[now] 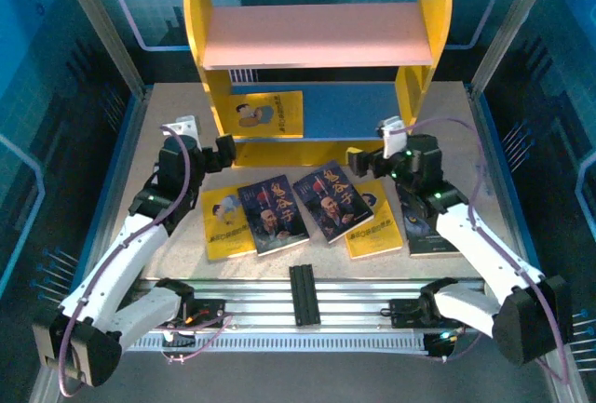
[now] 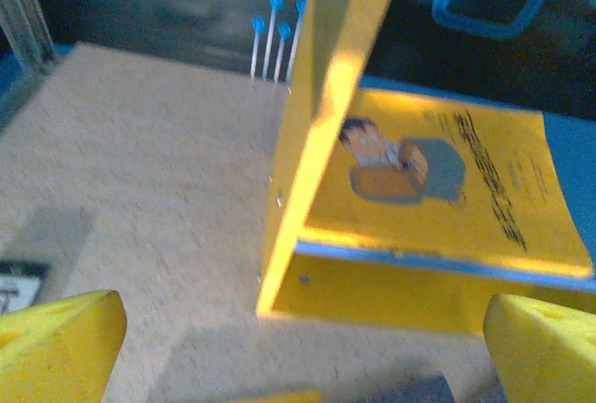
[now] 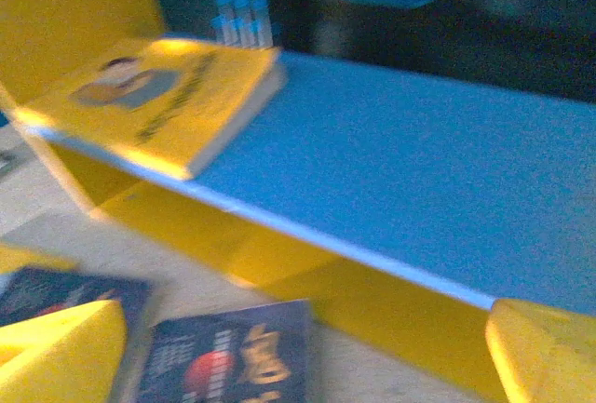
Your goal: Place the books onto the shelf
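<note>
The shelf (image 1: 321, 35) stands at the back of the table, pink board above, blue lower board (image 1: 358, 110) below. One yellow book (image 1: 264, 113) lies flat on the lower board's left end, also seen in the wrist views (image 2: 438, 175) (image 3: 149, 96). Several books lie on the table in front: a yellow one (image 1: 226, 224), two dark ones (image 1: 272, 214) (image 1: 332, 200), another yellow one (image 1: 372, 231), and a dark one (image 1: 424, 231) partly under the right arm. My left gripper (image 1: 223, 149) (image 2: 298, 356) is open by the shelf's left panel (image 2: 317, 96). My right gripper (image 1: 358, 156) (image 3: 303, 356) is open before the blue board (image 3: 400, 170), above a dark book (image 3: 228, 356).
A small white-and-black card (image 2: 19, 282) lies on the table left of the shelf. A black block (image 1: 304, 293) sits on the aluminium rails at the near edge. Metal frame posts (image 1: 107, 26) flank the table, and blue-headed pins (image 2: 270, 31) stand behind the shelf.
</note>
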`<state>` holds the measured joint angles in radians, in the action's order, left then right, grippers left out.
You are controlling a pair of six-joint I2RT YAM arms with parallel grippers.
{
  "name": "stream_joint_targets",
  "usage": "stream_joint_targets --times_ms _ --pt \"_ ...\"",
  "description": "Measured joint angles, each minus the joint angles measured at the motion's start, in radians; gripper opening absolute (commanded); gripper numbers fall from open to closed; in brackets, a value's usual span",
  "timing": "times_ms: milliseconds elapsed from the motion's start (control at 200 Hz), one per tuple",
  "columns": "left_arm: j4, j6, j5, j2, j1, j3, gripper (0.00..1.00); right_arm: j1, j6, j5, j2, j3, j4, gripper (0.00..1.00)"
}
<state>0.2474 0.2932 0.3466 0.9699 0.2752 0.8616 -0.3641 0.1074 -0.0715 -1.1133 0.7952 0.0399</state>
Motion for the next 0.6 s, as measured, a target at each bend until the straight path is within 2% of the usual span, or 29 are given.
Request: stream_joint_targets --times_ms 110,310,600 --pt "0.122 0.074 -0.048 -0.008 0.028 0.017 0.99 -0.096 0.03 -0.069 -0.09 0.064 -0.081 0.85" --pt "0.289 0.234 -0.146 -0.012 0.048 0.018 0.99 -0.181 0.09 -0.165 -0.274 0.168 -0.173 0.69" --pt "0.392 0.469 -0.221 0.011 0.145 -0.073 0.98 -0.304 0.188 -0.208 -0.485 0.217 -0.21 0.49"
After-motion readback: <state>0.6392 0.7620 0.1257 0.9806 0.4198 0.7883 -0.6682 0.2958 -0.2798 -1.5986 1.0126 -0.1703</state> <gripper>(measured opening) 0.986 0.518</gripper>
